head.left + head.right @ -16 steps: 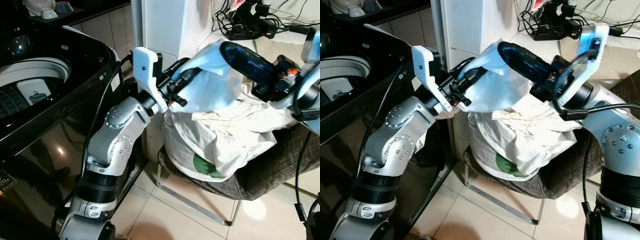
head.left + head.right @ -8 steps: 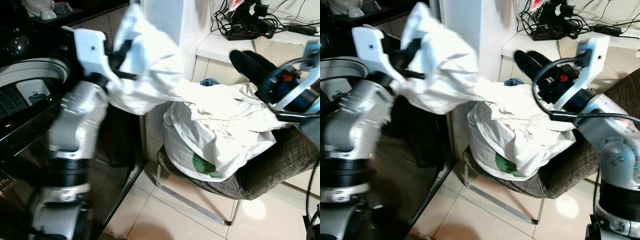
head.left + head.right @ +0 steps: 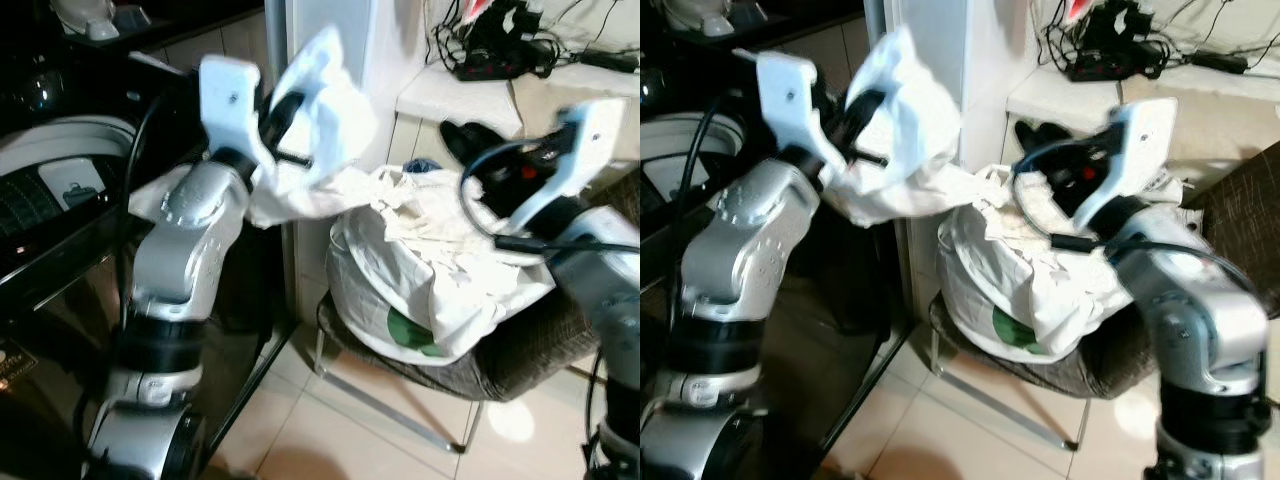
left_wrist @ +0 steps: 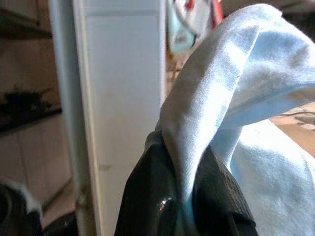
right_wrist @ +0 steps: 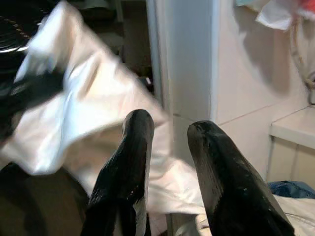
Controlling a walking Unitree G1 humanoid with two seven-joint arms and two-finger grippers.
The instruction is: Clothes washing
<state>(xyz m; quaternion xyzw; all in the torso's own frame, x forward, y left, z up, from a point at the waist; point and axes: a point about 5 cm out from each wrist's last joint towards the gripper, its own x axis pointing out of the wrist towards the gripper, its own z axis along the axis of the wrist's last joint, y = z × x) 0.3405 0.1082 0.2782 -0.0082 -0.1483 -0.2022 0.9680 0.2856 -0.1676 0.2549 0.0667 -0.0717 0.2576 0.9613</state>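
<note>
Landmark: a black top-loading washing machine [image 3: 60, 200] stands at the robot's left, lid open, its round drum opening [image 3: 40, 185] facing up.
Laundry pile: a heap of white clothes [image 3: 440, 270] sits on a chair [image 3: 520, 350] to the right of the washing machine, just past a white pillar [image 3: 330, 60].
Garment in hand: a pale white-blue shirt [image 3: 315, 120] hangs in the air between the heap and the washing machine, one end trailing back onto the heap.
Left gripper: the left gripper [image 4: 184, 196] is raised beside the washing machine's right edge, its two black fingers pinched tight on a fold of the shirt.
Right gripper: the right gripper [image 5: 170, 162] hovers over the heap, on the far side from the washing machine, fingers parted and holding nothing.
Step in hand: by my reading, carrying one garment from the heap across to the drum.
Next move: it likely calls for swinging the left arm further over the drum opening, lifting high enough that the trailing end clears the machine's rim, then letting go.
Risk: the trailing cloth may drag other clothes off the chair.
</note>
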